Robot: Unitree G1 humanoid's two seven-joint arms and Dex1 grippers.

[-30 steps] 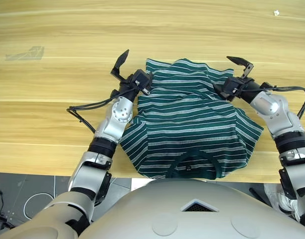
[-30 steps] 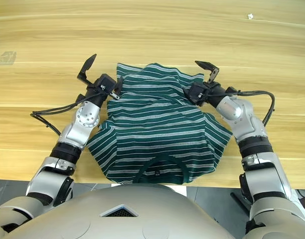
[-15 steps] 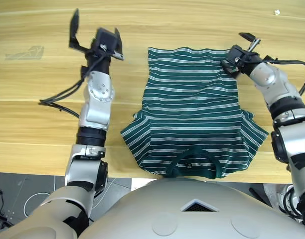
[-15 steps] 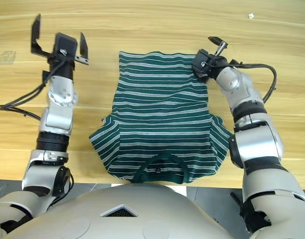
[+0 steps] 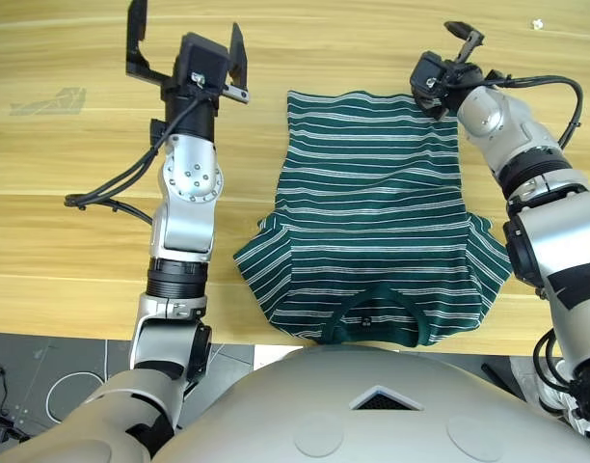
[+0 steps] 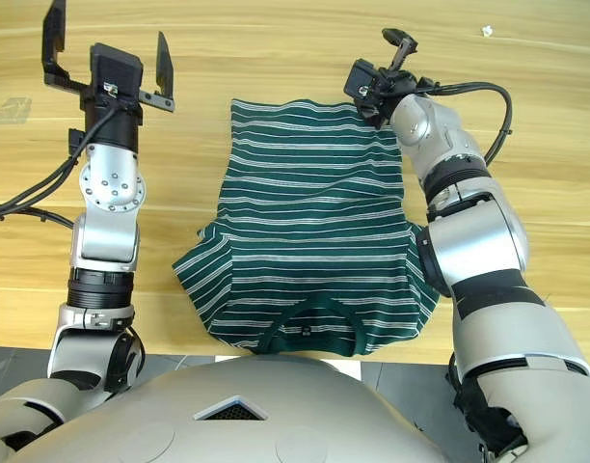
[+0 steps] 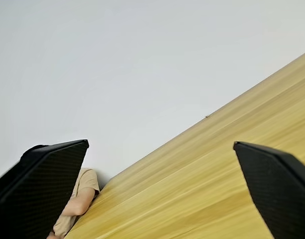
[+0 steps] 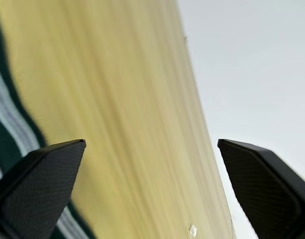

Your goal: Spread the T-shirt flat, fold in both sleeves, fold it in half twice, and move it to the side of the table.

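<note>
The green striped T-shirt (image 5: 372, 207) lies spread on the wooden table (image 5: 73, 222), its collar (image 5: 367, 313) at the near edge and its hem at the far end. Both short sleeves stick out at the sides near me. My left gripper (image 5: 186, 43) is raised above the table, left of the shirt's far left corner, open and empty. In the left wrist view the left gripper (image 7: 157, 189) has only bare wood and the pale background beyond it between its fingers. My right gripper (image 5: 447, 48) hovers at the far right corner of the hem, open. The right wrist view shows the right gripper (image 8: 150, 184) beside the shirt's edge (image 8: 3, 124).
A small white scrap (image 5: 535, 24) lies far right on the table. A faint grey mark (image 5: 49, 101) is on the wood at the left. Bare wood extends beyond and to both sides of the shirt. The table's front edge (image 5: 83, 323) runs just under the collar.
The bunched hem was pulled away from me and the shirt now lies flat. My left gripper let go and rose to the far left. My right gripper lifted off at the far right corner.
</note>
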